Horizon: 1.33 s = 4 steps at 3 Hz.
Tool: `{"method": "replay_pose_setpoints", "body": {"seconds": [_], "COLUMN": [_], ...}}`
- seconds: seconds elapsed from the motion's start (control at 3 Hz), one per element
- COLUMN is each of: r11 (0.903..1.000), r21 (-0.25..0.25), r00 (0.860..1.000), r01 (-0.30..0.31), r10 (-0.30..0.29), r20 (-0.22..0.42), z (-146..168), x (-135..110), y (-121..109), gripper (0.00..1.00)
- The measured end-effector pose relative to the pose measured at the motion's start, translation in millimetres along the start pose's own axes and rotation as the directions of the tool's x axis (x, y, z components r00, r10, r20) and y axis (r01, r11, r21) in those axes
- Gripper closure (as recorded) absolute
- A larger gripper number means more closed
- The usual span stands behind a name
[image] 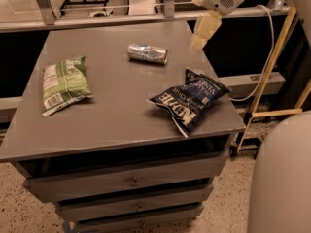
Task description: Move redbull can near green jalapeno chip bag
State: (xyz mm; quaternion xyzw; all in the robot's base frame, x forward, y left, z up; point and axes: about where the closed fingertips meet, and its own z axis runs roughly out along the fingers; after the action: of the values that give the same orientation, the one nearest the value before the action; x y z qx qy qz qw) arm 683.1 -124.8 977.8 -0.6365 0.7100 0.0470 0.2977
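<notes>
The redbull can (147, 53) lies on its side at the back middle of the grey table top (116, 106). The green jalapeno chip bag (64, 83) lies flat at the left, its white label end toward the front. My gripper (201, 33) hangs above the table's back right corner, to the right of the can and apart from it, holding nothing.
A dark blue chip bag (189, 100) with white lettering lies at the front right of the table. Drawers (131, 181) sit under the top. A yellow frame (274, 72) and cable stand to the right. A pale rounded robot part (282, 178) fills the lower right.
</notes>
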Motion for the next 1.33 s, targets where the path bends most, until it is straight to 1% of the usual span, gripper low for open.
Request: {"method": "replay_pose_setpoints", "body": {"seconds": [0.33, 0.67, 1.0, 1.33], "r11": [0.9998, 0.9961, 0.9883, 0.9785], "r21": [-0.007, -0.059, -0.123, -0.155], "r00": [1.0, 0.996, 0.99, 0.983], "r01": [-0.019, -0.065, -0.09, -0.136], "r10": [0.019, 0.069, 0.103, 0.152], "r20": [0.012, 0.062, 0.101, 0.1], "z": [29.0, 70.1, 111.5, 151.2], "x": [-7.9, -24.2, -41.4, -36.8], "y": [-17.4, -25.8, -18.2, -10.9], "gripper": [0.0, 0.0, 0.0, 0.0]}}
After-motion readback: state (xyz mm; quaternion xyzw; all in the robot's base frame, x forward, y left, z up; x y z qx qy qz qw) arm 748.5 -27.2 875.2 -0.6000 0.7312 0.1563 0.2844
